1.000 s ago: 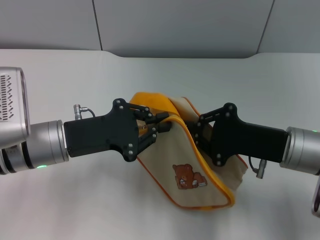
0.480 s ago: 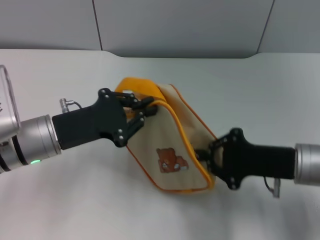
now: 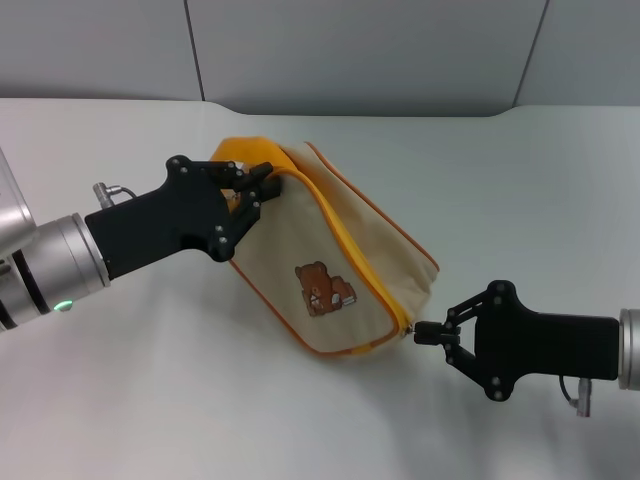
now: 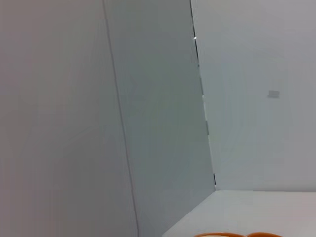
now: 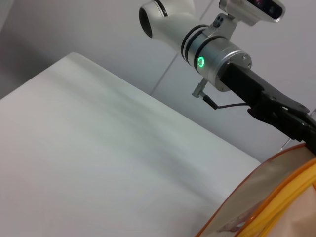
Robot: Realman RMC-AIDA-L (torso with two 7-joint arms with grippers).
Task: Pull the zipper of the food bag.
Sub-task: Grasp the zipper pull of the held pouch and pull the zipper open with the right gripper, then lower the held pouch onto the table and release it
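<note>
Pinching the zipper pull, right hand opposes left hand gripping food bag.

A bare robot test lab or demo cell

A plain white bench fills the head view, backed by smooth grey wall panels split by thin dark seams (nothing hangs on them but one small pale plate in the left wrist view). The right wrist view shows a white-and-silver robot arm with a lit green ring over the same bench, with no household or shop fittings around it.
</note>
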